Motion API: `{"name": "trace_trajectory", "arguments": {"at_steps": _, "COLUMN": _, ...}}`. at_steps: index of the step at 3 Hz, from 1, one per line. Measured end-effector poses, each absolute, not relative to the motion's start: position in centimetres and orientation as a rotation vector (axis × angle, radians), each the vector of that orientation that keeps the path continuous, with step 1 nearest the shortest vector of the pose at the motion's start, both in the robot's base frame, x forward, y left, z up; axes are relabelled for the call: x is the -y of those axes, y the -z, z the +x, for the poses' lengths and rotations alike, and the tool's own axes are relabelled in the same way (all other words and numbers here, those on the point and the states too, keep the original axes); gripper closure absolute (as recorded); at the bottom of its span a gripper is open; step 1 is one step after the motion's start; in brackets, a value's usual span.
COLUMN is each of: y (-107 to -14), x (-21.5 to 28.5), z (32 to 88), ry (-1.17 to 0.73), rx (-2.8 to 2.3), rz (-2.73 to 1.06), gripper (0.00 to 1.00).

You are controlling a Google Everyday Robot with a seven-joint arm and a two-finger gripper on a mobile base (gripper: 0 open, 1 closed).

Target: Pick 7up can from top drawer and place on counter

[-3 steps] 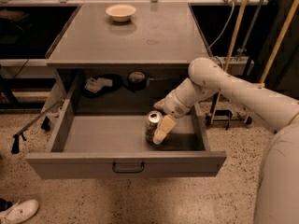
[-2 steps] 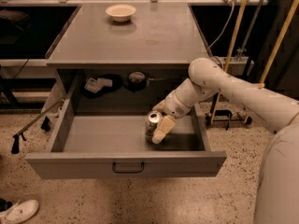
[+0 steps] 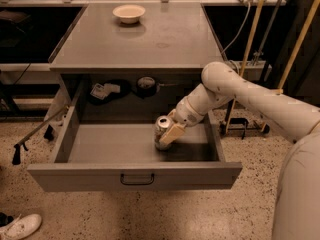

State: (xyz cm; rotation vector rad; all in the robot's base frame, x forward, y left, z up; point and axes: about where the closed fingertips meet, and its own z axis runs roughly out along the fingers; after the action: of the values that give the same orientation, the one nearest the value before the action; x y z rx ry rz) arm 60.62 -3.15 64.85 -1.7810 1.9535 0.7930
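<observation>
One white shoe [image 3: 20, 226] pokes in at the bottom left corner of the floor. Beyond it the top drawer [image 3: 135, 174] stands pulled out, with the 7up can [image 3: 161, 124] upright on its floor, right of centre. The gripper [image 3: 165, 133] reaches in from the right, closing on the can (a tan finger [image 3: 171, 133] covers its front). Behind, dark clutter [image 3: 107, 90] lies in the cabinet recess. Farthest back, the counter [image 3: 150, 44] bears a cream bowl [image 3: 129, 12].

7up can [image 3: 162, 122] partly hidden
The gripper [image 3: 165, 135], in the top drawer [image 3: 90, 176], covers its right side; the print is too small to read.
</observation>
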Motion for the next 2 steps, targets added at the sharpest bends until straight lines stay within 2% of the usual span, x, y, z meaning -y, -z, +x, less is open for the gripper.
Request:
{"name": "trace_trajectory", "arguments": {"at_steps": 1, "y": -66.7, "x": 3.3, "z": 60.9, "ry": -0.754, "rx": -1.93, "rz": -1.779, "gripper": 0.83}}
{"name": "trace_trajectory", "arguments": {"at_steps": 2, "y": -72.2, "x": 4.4, "z": 61.0, "ry": -0.657, "rx": -1.94, "rz": -1.726, "gripper": 1.0}}
